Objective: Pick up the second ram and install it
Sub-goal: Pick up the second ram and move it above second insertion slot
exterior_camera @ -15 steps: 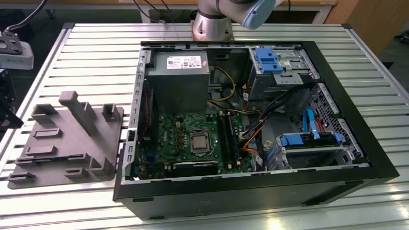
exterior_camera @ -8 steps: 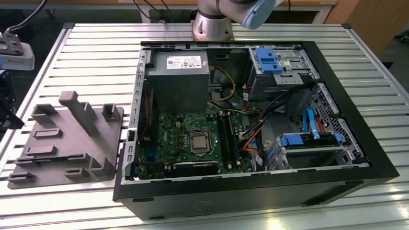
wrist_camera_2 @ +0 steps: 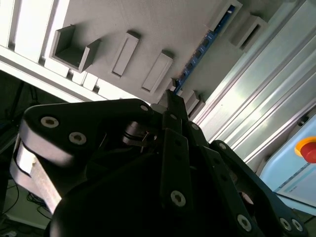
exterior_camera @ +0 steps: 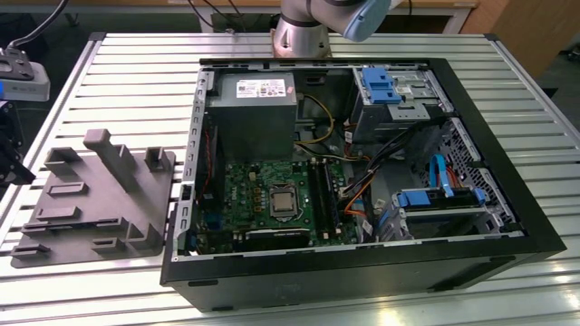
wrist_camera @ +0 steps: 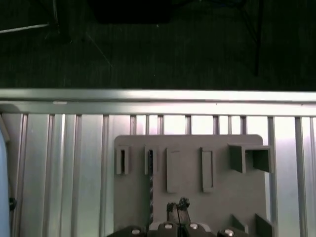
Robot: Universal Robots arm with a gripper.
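From my station I see the gripper [wrist_camera: 177, 211] low over the grey moulded tray [exterior_camera: 100, 204], its fingertips [wrist_camera_2: 170, 98] drawn together with nothing that I can make out between them. The second ram [wrist_camera_2: 202, 49] has not been lifted. It stands on edge in a narrow slot of the tray, its far end tucked into one of the tray's raised posts [wrist_camera_2: 228, 11]. In the first wrist view it reads as a thin dark line just beside the fingertips, and I cannot tell whether they touch it. The neighbouring post [wrist_camera_2: 252, 30] has an empty slot. The tray lies flat on the slatted aluminium table [exterior_camera: 136, 68], close to the table's edge on the exterior view's left. The open computer case [exterior_camera: 363, 275] lies right beside it, towards the exterior view's right. Inside the case I see the green motherboard [exterior_camera: 263, 183] with its black memory slots [exterior_camera: 322, 193] beside the processor socket. The arm's base [exterior_camera: 303, 30] stands at the table's far edge behind the case.
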